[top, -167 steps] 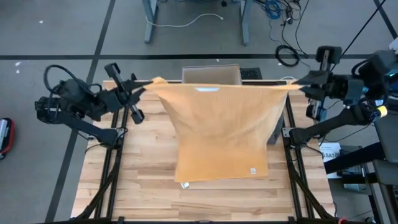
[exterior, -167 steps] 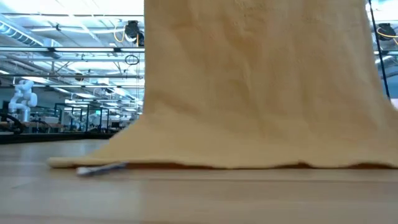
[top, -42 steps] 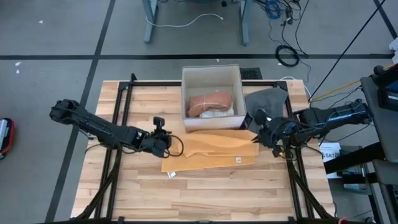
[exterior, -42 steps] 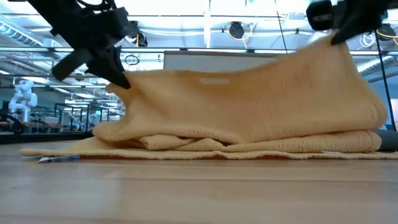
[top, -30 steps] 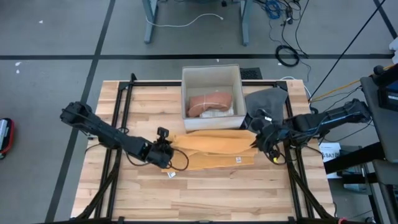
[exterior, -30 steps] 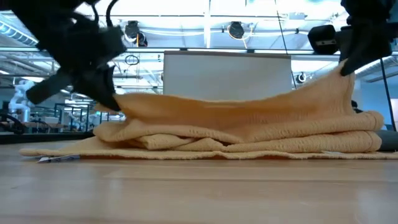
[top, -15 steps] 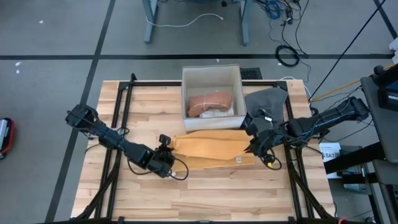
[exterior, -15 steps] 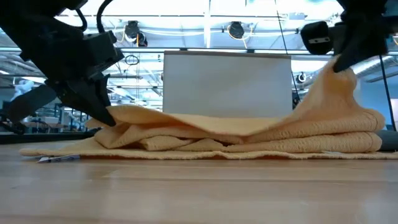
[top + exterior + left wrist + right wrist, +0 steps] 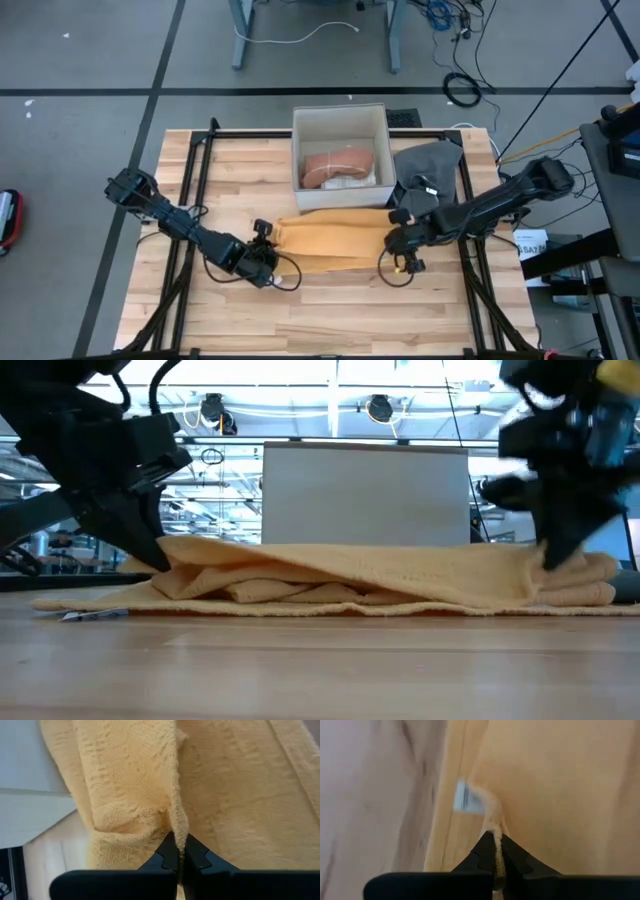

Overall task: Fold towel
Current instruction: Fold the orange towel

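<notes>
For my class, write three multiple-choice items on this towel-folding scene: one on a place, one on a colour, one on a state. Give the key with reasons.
1. Where does the towel lie?
A. inside the box
B. on the table, in front of the box
C. on the floor

2. What colour is the towel?
A. yellow-orange
B. blue
C. white

3. How does the left tool stand?
A. wide open, clear of the towel
B. shut on nothing
C. shut on a towel edge

Key: B, the high view shows it on the wood by the box. A, every view shows that colour. C, the left wrist view shows the edge pinched; the right tool pinches likewise.
</notes>
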You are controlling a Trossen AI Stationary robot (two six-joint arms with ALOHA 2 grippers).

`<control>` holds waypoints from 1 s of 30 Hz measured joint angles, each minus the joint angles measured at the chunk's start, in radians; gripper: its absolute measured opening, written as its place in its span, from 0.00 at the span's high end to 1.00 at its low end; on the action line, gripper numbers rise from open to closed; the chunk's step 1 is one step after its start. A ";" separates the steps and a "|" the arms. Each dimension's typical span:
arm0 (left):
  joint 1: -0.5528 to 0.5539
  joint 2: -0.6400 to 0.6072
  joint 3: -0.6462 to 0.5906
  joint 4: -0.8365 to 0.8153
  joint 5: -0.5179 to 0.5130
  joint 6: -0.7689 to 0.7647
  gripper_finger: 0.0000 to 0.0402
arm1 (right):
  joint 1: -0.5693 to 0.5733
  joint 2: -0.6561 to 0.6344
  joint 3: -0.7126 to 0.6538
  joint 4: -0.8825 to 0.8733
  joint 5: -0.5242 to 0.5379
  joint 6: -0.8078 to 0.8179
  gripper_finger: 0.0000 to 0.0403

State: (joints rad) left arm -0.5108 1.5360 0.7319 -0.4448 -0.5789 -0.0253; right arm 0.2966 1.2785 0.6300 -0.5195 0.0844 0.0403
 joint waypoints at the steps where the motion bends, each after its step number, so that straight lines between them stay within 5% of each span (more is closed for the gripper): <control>1: -0.005 0.000 0.000 -0.005 0.001 -0.011 1.00 | 0.000 0.024 0.000 -0.011 -0.001 0.018 1.00; 8: -0.026 0.000 0.000 0.014 0.070 -0.026 1.00 | 0.030 0.107 0.000 -0.063 -0.007 0.079 1.00; 30: -0.023 0.112 0.003 0.127 0.116 0.005 1.00 | 0.105 0.015 0.000 -0.073 -0.062 0.094 0.96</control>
State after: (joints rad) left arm -0.5343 1.6482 0.7345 -0.3179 -0.4625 -0.0206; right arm 0.4011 1.2933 0.6302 -0.5930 0.0222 0.1344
